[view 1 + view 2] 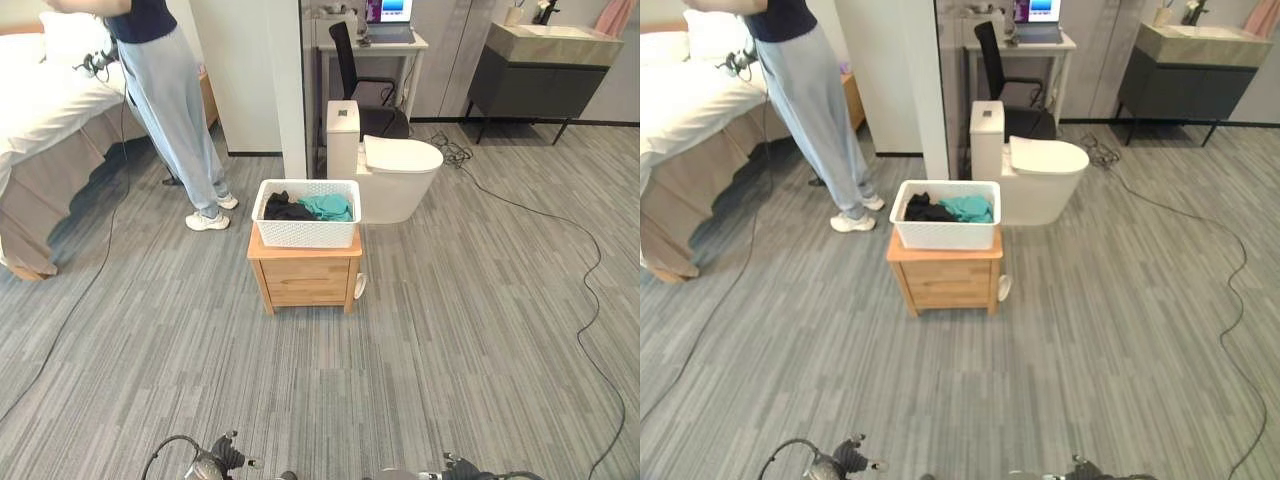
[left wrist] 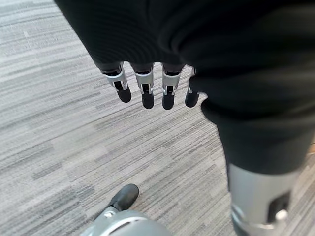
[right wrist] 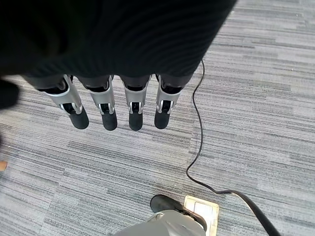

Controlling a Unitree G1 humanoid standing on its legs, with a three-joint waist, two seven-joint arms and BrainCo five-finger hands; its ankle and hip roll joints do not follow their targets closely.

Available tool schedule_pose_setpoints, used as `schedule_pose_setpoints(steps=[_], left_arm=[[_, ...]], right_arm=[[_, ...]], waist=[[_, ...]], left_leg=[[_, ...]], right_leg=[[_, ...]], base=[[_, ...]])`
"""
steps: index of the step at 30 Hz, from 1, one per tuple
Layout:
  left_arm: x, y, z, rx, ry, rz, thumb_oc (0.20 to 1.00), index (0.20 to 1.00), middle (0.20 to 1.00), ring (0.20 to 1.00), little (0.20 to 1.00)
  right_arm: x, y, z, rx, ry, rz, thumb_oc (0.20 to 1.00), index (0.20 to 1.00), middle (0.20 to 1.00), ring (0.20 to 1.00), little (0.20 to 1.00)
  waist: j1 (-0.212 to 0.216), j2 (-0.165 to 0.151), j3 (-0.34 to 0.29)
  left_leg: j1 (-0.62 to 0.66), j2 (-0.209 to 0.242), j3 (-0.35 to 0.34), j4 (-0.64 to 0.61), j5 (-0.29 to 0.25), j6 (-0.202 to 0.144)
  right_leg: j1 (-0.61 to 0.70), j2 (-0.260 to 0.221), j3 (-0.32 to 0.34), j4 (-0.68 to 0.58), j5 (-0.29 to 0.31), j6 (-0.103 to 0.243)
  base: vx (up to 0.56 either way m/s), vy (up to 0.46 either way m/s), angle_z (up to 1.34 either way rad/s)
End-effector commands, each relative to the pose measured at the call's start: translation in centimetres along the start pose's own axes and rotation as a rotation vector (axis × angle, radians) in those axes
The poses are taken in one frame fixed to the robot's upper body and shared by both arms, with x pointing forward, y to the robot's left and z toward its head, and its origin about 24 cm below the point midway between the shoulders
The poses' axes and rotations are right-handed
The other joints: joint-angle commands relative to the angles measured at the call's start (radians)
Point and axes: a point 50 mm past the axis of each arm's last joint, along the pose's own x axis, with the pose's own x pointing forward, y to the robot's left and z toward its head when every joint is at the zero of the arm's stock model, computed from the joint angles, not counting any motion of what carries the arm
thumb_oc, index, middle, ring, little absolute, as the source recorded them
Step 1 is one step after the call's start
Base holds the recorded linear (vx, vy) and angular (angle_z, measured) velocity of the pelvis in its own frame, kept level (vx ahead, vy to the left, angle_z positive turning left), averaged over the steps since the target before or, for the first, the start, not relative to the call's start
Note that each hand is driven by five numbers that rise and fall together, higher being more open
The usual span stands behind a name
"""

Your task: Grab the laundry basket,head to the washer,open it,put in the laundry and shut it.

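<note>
So the white laundry basket (image 1: 306, 228) is sitting on top of a small wooden nightstand (image 1: 305, 275) out in the middle of the grey carpeted floor (image 1: 450, 330), well apart from both hands. Inside it there's a dark garment (image 1: 287, 210) on the left and a teal one (image 1: 328, 207) on the right, touching each other and lying below the rim. The nightstand has a drawer front facing the camera, and something small and white (image 1: 359, 286) leans against its right side, can't tell what it is.

Just behind the basket is a white toilet (image 1: 385, 170) with the lid down, beside a white wall edge. Further back there's a black office chair (image 1: 358, 85) at a desk (image 1: 375, 45) with an open laptop (image 1: 389, 22), and a dark vanity cabinet (image 1: 540, 75) with a sink off to the right. A person (image 1: 175, 110) in light trousers and white sneakers stands left of the basket, next to a bed (image 1: 45, 120). A black cable (image 1: 575, 260) trails across the floor on the right.

The left hand (image 2: 147, 91) hangs over bare carpet, fingers straight, side by side and holding nothing. Same deal with the right hand (image 3: 120, 110): fingers straight down in a row with small gaps, empty, above the carpet.
</note>
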Motion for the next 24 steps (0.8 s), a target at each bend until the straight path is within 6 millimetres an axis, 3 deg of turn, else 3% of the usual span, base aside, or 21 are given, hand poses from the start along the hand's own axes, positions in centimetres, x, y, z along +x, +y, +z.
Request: schedule_pose_setpoints(steps=[1, 14, 24], left_arm=[[0.2, 1.4, 2.4, 0.070, -0.099, 0.027, 1.000, 1.000, 1.000, 1.000, 1.000], [0.3, 0.6, 2.0, -0.009, -0.059, 0.030, 1.000, 1.000, 1.000, 1.000, 1.000], [0.3, -0.4, 1.5, 0.032, -0.035, -0.010, 1.000, 1.000, 1.000, 1.000, 1.000]], right_arm=[[0.1, -0.7, 0.6, -0.004, -0.020, -0.020, 1.000, 1.000, 1.000, 1.000, 1.000], [0.1, 0.4, -0.3, 0.010, 0.017, -0.016, 1.000, 1.000, 1.000, 1.000, 1.000], [-0.2, -0.9, -2.4, 0.014, 0.135, -0.043, 1.000, 1.000, 1.000, 1.000, 1.000]], waist=[[0.001, -0.054, 0.020], [-0.013, -0.052, 0.004], [0.007, -0.038, -0.013]], left_leg=[[0.034, -0.042, -0.037, -0.049, -0.036, -0.005], [0.060, -0.040, -0.029, -0.048, -0.050, -0.005], [0.062, -0.050, -0.047, -0.048, -0.062, 0.000]], right_leg=[[0.152, -0.048, 0.042, -0.306, 0.103, 0.108], [0.172, -0.046, 0.042, -0.299, 0.091, 0.108], [0.182, -0.058, 0.019, -0.304, 0.091, 0.114]], base=[[0.00, 0.000, 0.00], [0.03, 0.001, 0.00], [0.04, 0.034, 0.02]])
